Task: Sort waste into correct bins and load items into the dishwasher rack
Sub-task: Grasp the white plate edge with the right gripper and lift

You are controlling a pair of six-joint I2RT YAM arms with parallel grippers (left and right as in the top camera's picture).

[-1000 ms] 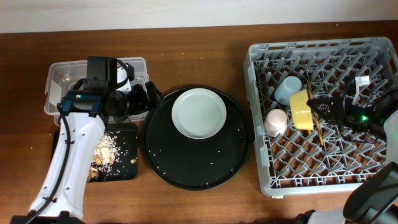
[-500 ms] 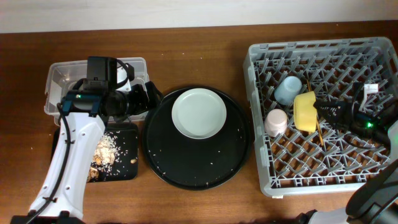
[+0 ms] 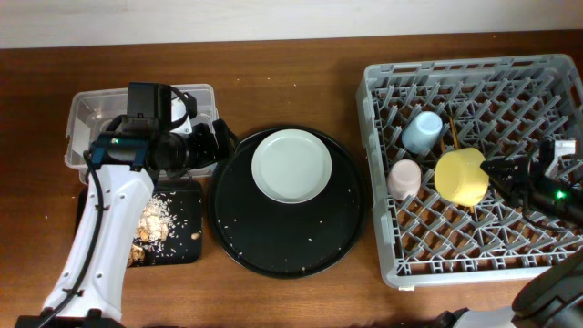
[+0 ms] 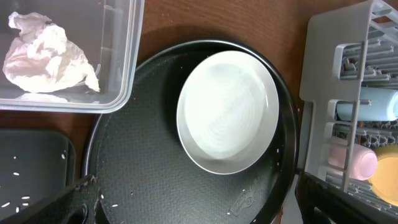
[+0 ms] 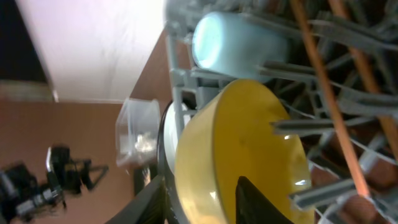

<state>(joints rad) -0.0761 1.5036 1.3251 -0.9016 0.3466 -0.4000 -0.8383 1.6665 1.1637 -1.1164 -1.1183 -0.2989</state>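
My right gripper (image 3: 499,169) is opening at the rim of the small yellow bowl (image 3: 460,177), tilted among the pegs of the grey dishwasher rack (image 3: 383,246); my fingers straddle its wall in the right wrist view (image 5: 202,199). The light blue cup (image 3: 422,130), the pink-white cup (image 3: 404,179) and the brown chopsticks (image 5: 329,106) lie in the rack. My left gripper (image 3: 219,146) is open and empty above the left edge of the round black tray. The white plate (image 3: 291,166) sits on that tray. The tissue (image 4: 43,53) lies in the clear box (image 3: 91,114). Food scraps (image 3: 155,219) lie on the flat black tray (image 3: 187,241). The wrapper is out of view.
The large round black tray (image 3: 282,241) holds scattered rice crumbs and lies between the bins and the rack. The rack's near wall (image 4: 323,74) stands at the right of the left wrist view. My left arm (image 3: 109,228) crosses the flat black tray.
My right gripper has drawn back to the right with the yellow bowl, which has turned from its side so that its round face shows. The left arm has not moved.
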